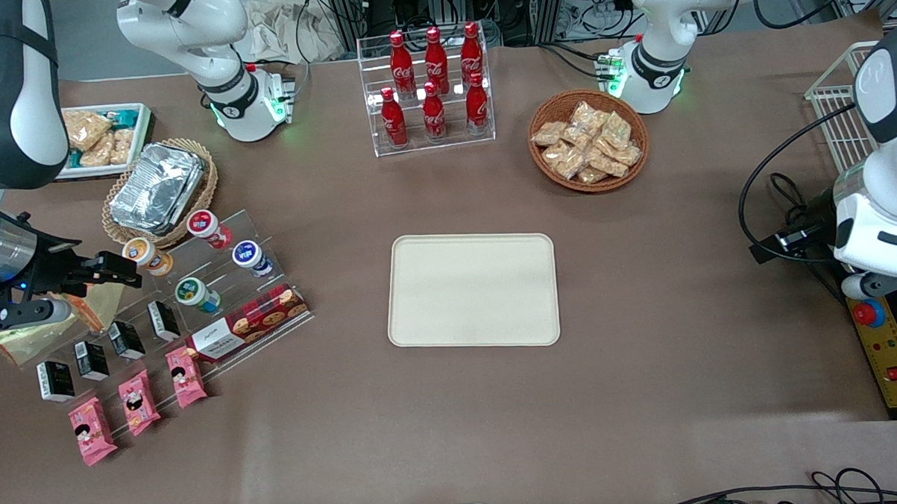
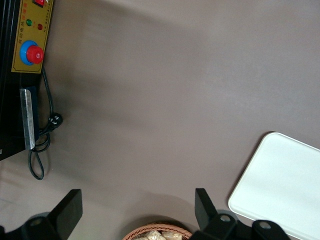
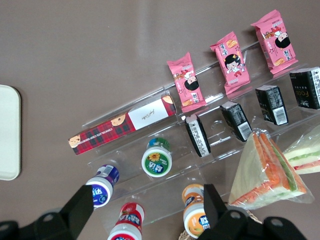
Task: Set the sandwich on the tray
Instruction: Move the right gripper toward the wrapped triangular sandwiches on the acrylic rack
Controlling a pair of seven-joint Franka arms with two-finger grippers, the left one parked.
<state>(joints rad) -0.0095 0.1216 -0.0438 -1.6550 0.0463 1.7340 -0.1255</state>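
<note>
The sandwich (image 3: 306, 156), a clear-wrapped white-bread wedge with pale green and red filling, lies at the working arm's end of the table (image 1: 25, 335), partly under the arm. A similar wedge with orange filling (image 3: 266, 172) lies beside it. My gripper (image 3: 147, 201) hangs open above the small yogurt bottles on the acrylic stand (image 1: 121, 271), close to the wedges, with nothing between its fingers. The cream-beige tray (image 1: 472, 290) lies bare in the middle of the table, and its edge (image 3: 7, 132) shows in the right wrist view.
The stepped acrylic stand (image 1: 197, 305) holds yogurt bottles, black cartons, a red cookie box and pink snack packets. A wicker basket of foil containers (image 1: 159, 189) and a white bin of snacks (image 1: 101, 137) stand nearby. A cola bottle rack (image 1: 431, 88) and a snack basket (image 1: 588, 139) stand farther from the camera.
</note>
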